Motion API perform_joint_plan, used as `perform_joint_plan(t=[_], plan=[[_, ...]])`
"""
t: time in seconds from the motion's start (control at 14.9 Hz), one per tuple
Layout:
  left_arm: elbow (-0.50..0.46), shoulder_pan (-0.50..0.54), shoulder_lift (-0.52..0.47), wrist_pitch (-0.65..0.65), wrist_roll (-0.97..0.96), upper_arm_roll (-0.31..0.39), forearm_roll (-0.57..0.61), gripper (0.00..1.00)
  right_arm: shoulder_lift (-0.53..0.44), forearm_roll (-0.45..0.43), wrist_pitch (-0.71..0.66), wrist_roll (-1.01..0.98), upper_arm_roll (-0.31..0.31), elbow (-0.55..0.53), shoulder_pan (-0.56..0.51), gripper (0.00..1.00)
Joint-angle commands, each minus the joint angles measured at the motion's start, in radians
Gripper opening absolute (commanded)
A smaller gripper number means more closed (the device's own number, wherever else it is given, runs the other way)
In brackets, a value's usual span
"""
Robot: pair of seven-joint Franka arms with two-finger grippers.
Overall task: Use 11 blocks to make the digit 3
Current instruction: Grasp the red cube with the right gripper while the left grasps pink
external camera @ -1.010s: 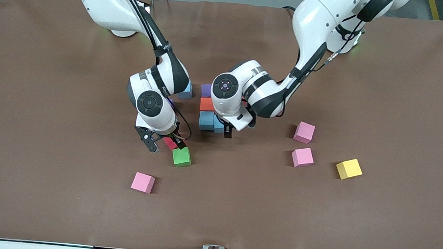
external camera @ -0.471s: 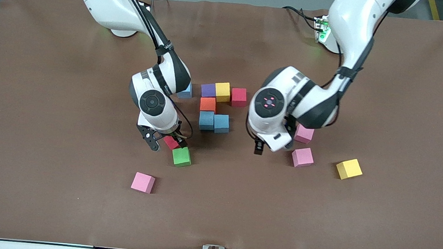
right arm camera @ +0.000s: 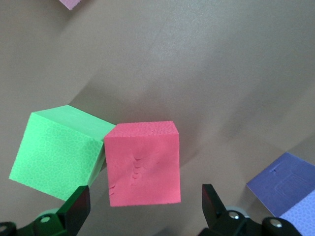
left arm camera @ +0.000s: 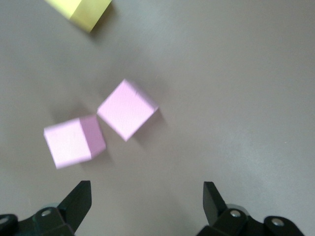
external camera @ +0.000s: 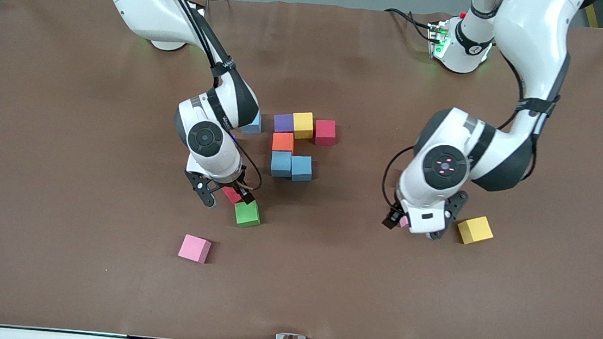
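Lower middle of the front frame, toward the right arm's end of the surface (external camera: 61, 170): a lone pink block (external camera: 194, 248), untouched. Above it in the frame, the right tool (external camera: 225, 193) is hovering, jaws open, above a loose red block (right arm camera: 142, 164). The green block (external camera: 247, 213) sits tight against that red one, probably why the tool comes in at an angle, so one finger clears the green. Next up is likely the descent, close and lift. A pale blue block (external camera: 252, 127) is half hidden by the right arm.

Frame centre: the started figure (external camera: 293, 144), six blocks touching. Purple, yellow and red form a row, with orange and two blue ones nearer the camera. Roughly half done, I'd say.

Toward the left arm's end: the left tool (left arm camera: 146, 206) hangs open, holding nothing, over two pink blocks (left arm camera: 127, 109) lying close together, apparently lining up on one. The yellow block (external camera: 474, 229) lies just beside it.
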Motion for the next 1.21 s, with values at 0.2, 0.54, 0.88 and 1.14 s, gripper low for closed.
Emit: perform_joint_plan(t=[0.2,0.54,0.88,1.14], plan=[[-0.276,0.093,-0.073,0.322,0.204,-0.005,0.043,1.0,-0.031,-0.008,0.023,0.019,-0.004,-0.046,0.005,1.0],[-0.369,0.138,-0.079,0.342,0.56,-0.007,0.049,1.0,-0.021,-0.008,0.024,0.019,-0.004,-0.046,0.0,1.0],[-0.364,0.13,-0.053,0.343,0.573,-0.01,0.048,1.0,0.0,-0.008,0.027,0.021,-0.004,-0.046,-0.003,1.0],[-0.363,0.123,-0.021,0.38,0.59,-0.011,0.049,1.0,0.012,-0.008,0.04,0.019,-0.006,-0.046,-0.01,1.0]])
